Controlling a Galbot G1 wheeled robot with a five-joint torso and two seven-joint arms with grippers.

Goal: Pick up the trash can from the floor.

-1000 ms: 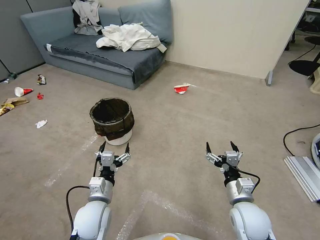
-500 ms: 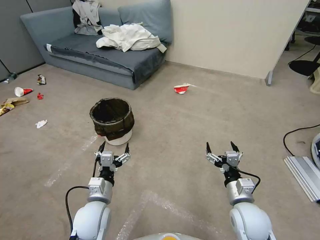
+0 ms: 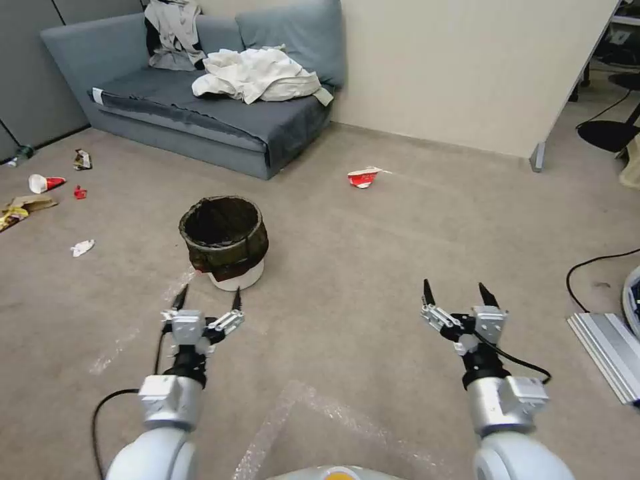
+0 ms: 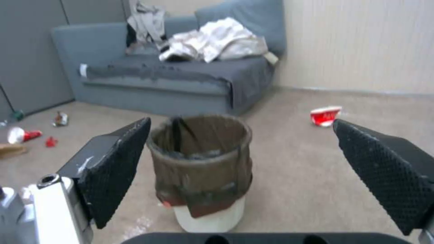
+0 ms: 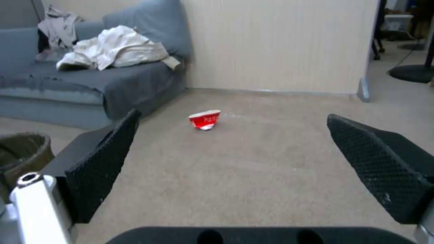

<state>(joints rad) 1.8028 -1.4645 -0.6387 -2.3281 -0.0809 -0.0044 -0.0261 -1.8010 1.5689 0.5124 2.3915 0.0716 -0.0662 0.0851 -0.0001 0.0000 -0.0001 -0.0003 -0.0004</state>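
Floor: beige carpet with shiny tape marks.
Trash can: upright on the floor, in front of the sofa.
Red cup: right of the trash can, well apart.
Left gripper: fingers wide open, near the trash can, now pulled back and left.
Right gripper: wide open, now shifted right.

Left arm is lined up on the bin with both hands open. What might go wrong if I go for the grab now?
The open left hand sits short of the small round white trash can, so closing now would catch nothing. The loose dark plastic bag folded over its rim could slip or pull free if only the liner is pinched. The light can might also tip on the beige carpet floor. The right hand hangs open, well aside.
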